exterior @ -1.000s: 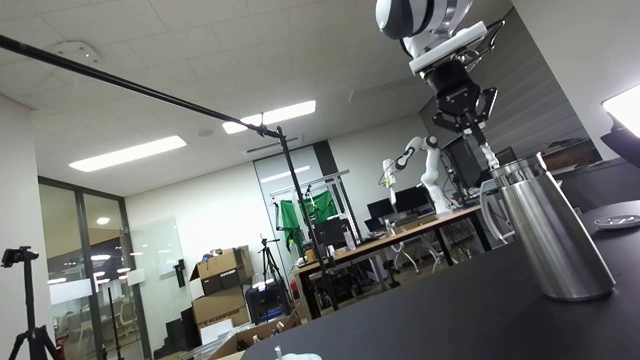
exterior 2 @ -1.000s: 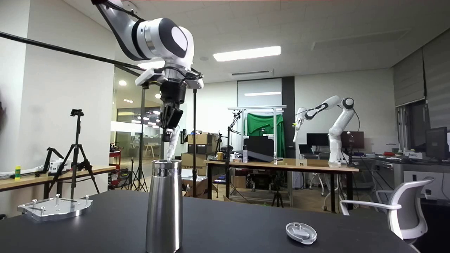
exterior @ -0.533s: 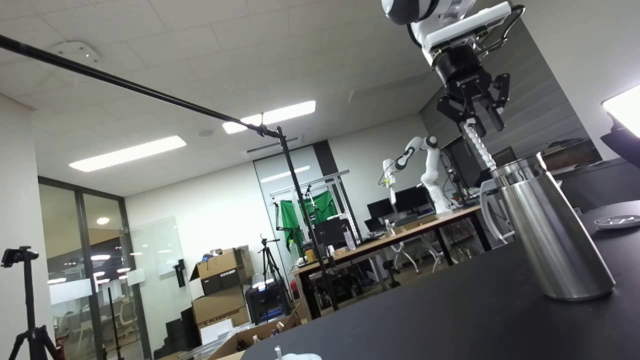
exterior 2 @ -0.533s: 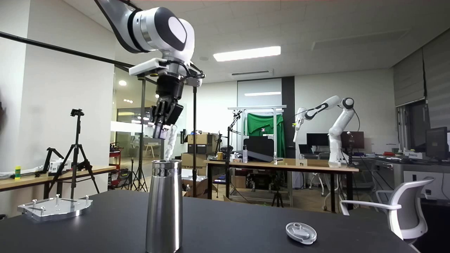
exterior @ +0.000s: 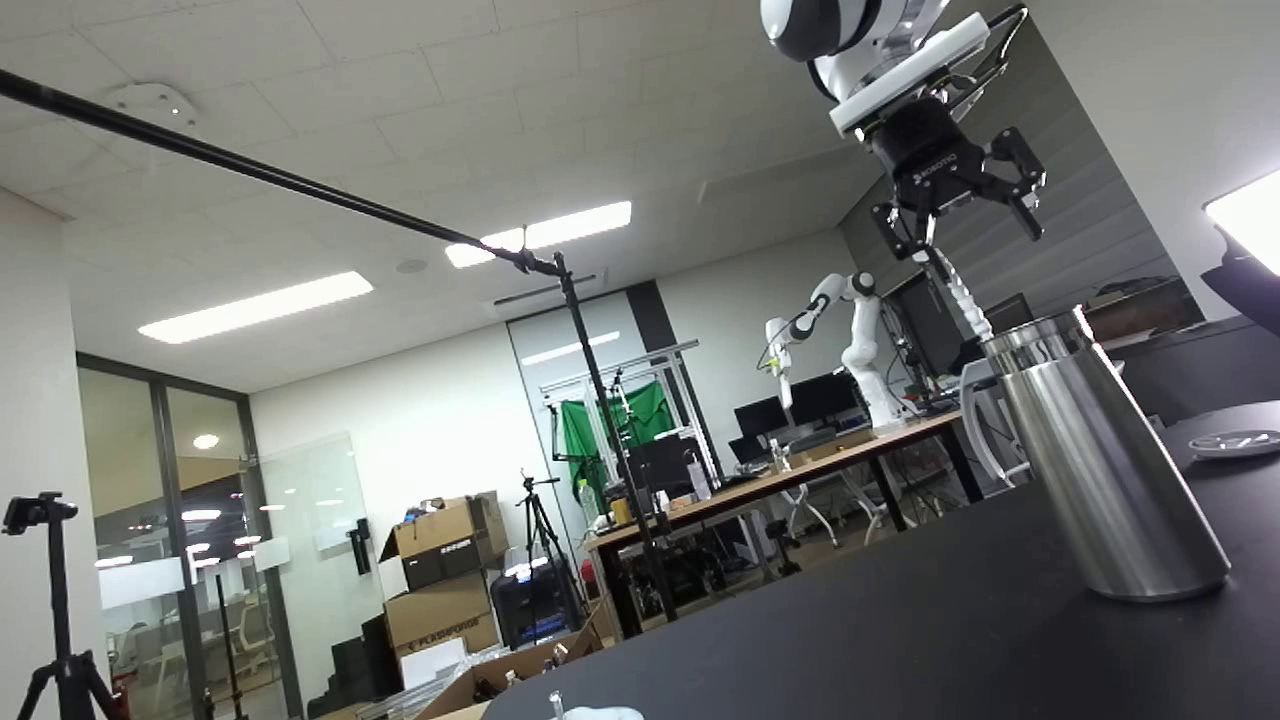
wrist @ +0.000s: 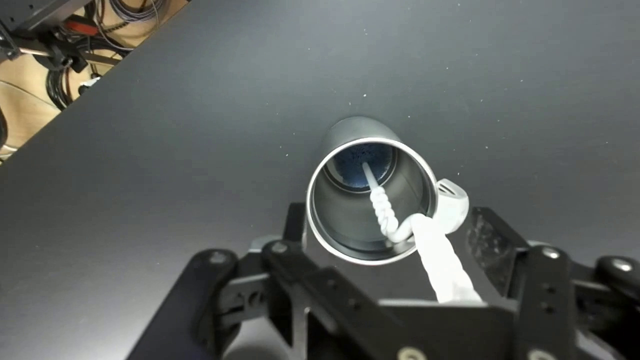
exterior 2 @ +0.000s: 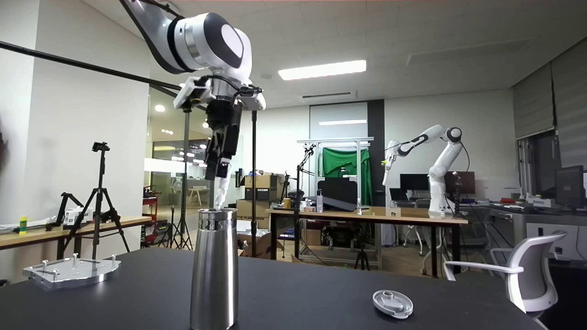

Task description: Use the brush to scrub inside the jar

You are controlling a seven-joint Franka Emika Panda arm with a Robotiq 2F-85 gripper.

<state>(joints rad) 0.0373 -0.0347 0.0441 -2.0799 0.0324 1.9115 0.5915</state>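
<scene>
The gripper (wrist: 390, 225) hangs spread wide, holding nothing, the brush (wrist: 442, 260) between its jaws. Below it, the jar (exterior 2: 214, 270) contains the brush's lower end. The step is probably gripping or releasing; scrubbing now calls for centring and clamping the handle.

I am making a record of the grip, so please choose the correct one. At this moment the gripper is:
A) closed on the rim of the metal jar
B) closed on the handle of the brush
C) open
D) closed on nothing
C: in the wrist view the gripper has its jaws wide apart, and the mouth of the metal jar shows between them.
</scene>
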